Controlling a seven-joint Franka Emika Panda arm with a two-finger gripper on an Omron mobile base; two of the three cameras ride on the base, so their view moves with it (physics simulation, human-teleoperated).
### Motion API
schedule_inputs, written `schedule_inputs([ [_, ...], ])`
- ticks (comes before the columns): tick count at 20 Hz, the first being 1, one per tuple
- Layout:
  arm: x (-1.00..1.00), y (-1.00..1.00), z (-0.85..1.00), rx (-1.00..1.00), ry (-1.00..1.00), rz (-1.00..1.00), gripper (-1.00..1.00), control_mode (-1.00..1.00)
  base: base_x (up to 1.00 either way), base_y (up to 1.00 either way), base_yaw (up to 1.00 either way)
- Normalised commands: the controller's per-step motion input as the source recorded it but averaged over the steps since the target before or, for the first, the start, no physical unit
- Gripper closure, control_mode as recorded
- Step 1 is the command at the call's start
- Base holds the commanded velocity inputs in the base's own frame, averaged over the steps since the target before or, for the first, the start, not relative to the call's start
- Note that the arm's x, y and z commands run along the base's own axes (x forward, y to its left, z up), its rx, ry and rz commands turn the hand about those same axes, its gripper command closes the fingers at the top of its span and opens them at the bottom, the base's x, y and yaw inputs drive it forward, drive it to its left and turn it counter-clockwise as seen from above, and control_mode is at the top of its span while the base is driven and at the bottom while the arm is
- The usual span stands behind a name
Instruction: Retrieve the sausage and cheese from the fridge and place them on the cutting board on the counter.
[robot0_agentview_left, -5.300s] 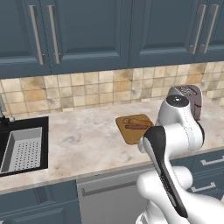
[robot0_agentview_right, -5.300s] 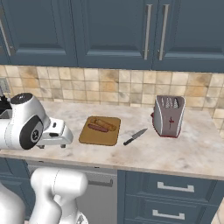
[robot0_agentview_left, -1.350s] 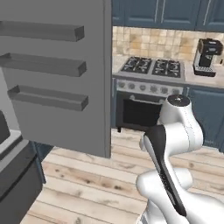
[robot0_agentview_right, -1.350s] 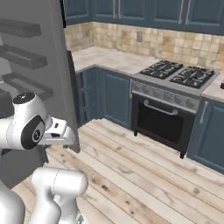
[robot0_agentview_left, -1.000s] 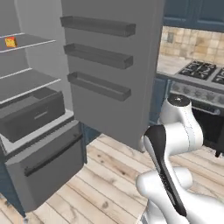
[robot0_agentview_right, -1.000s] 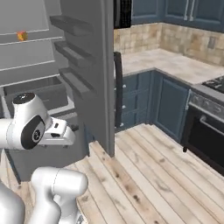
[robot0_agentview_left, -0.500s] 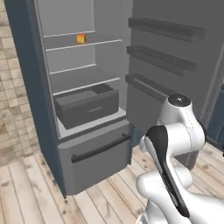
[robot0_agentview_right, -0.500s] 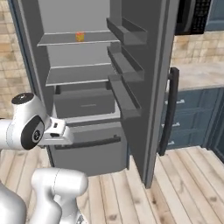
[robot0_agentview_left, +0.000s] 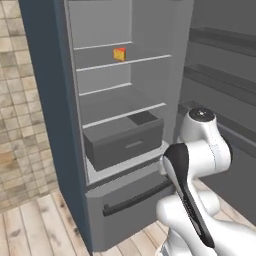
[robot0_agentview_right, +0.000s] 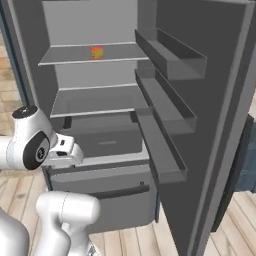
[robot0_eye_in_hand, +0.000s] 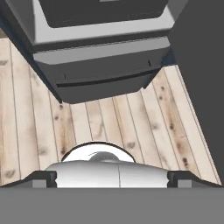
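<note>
— Where's the cheese (robot0_agentview_left: 119, 54)?

— Upper middle of the left base view, small and yellow-orange, sitting on a high shelf inside the fridge (robot0_agentview_left: 45, 125). In the right base view it's at the upper left (robot0_agentview_right: 97, 52), same shelf, toward the front.

— And the fridge itself?

— Wide open. The door (robot0_agentview_right: 200, 120) fills the right side of the right base view, its grey door shelves facing inward. Below the shelves there's a grey drawer (robot0_agentview_left: 125, 140), and under that a lower front with a dark bar handle (robot0_agentview_left: 137, 196).

— What about the gripper (robot0_eye_in_hand: 112, 179)?

— In the hand view the two dark fingertips (robot0_eye_in_hand: 43, 179) sit far apart at the bottom corners, so it's spread wide and holding nothing. It looks down at the wooden floor (robot0_eye_in_hand: 131, 122) in front of the fridge's lower front.
</note>
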Motion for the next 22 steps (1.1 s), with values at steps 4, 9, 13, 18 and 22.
schedule_inputs([
  [4, 0.0, 0.0, 0.0, 0.0, 0.0, 0.0, -1.0, 1.0, 0.87, 0.0, 0.15],
  [9, 0.0, 0.0, 0.0, 0.0, 0.0, 0.0, -1.0, 1.0, 0.74, -0.01, 0.15],
  [13, 0.0, 0.0, 0.0, 0.0, 0.0, 0.0, -1.0, 1.0, 0.03, -0.02, 0.01],
  [18, 0.0, 0.0, 0.0, 0.0, 0.0, 0.0, -1.0, 1.0, 0.0, 0.0, 0.0],
  [22, 0.0, 0.0, 0.0, 0.0, 0.0, 0.0, -1.0, 1.0, 0.0, 0.0, 0.0],
])
